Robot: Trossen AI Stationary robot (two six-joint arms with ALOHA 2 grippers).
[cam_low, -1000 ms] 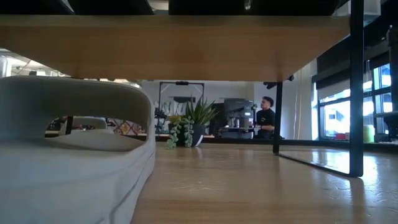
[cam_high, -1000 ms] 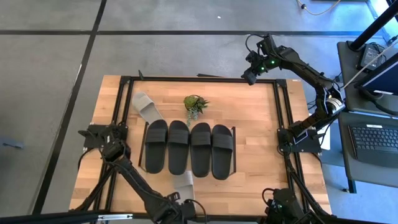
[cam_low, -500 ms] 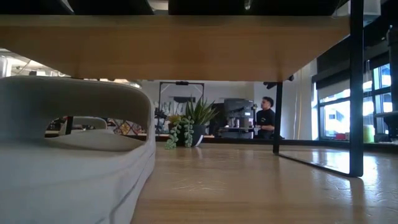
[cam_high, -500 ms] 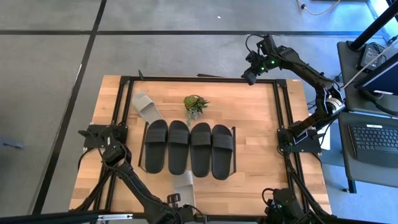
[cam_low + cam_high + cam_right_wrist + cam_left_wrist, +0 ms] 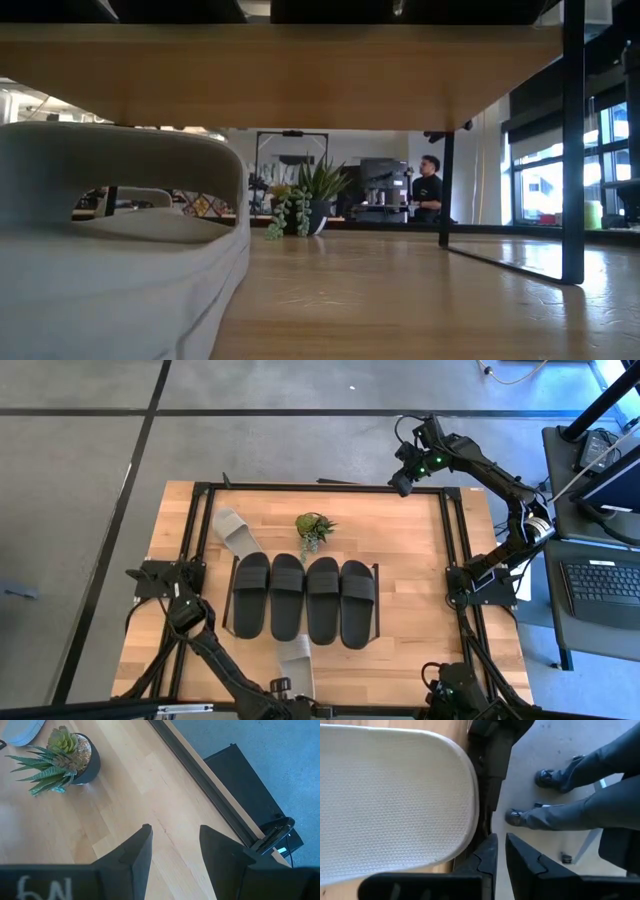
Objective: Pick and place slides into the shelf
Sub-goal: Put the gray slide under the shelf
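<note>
You had 4 black slides (image 5: 305, 598) lined up on the shelf (image 5: 377, 600); 1 grey slide (image 5: 296, 660) lay near the worktop's (image 5: 420, 560) front edge, another (image 5: 233, 533) near the plant (image 5: 314, 528); the rubber looked light, flexible and grippy, so I judged the strap the best hold; the left end effector (image 5: 500, 857) was pressed together, empty, beside the front slide; the right end effector (image 5: 174, 842) hung spread, empty.

White characters stand on the dark body of the right gripper (image 5: 172, 840), low in its wrist view; they look like "N9" seen upside down, though only partly legible. No other readable text, label or brand shows.
</note>
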